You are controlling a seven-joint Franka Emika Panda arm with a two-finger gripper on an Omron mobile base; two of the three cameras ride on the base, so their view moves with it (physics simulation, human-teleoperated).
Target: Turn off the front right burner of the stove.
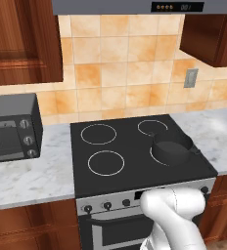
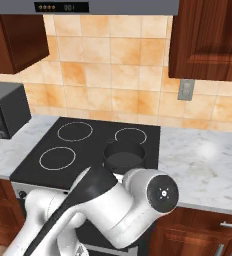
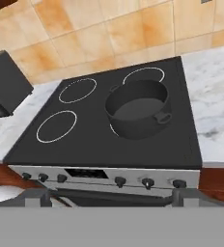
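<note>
Back wall (image 1: 120, 73) covered in square orange and cream tiles with pale grout. Grey outlet plate (image 1: 191, 77) set in the tiles at right. Dark red-brown wooden wall cabinets (image 1: 22, 39) hang at upper left and upper right, with a grey hood (image 1: 135, 6) between them showing a small dark display. Counter (image 1: 27, 178) is white marble with grey veining. A grey-black countertop oven (image 1: 12, 128) with 3 knobs stands on it at left. Wooden base cabinets (image 2: 203, 232) below. Lighting even, soft.

Dark pot (image 3: 138, 112) sits on stove (image 3: 85, 149) front right burner (image 3: 115, 129).
</note>
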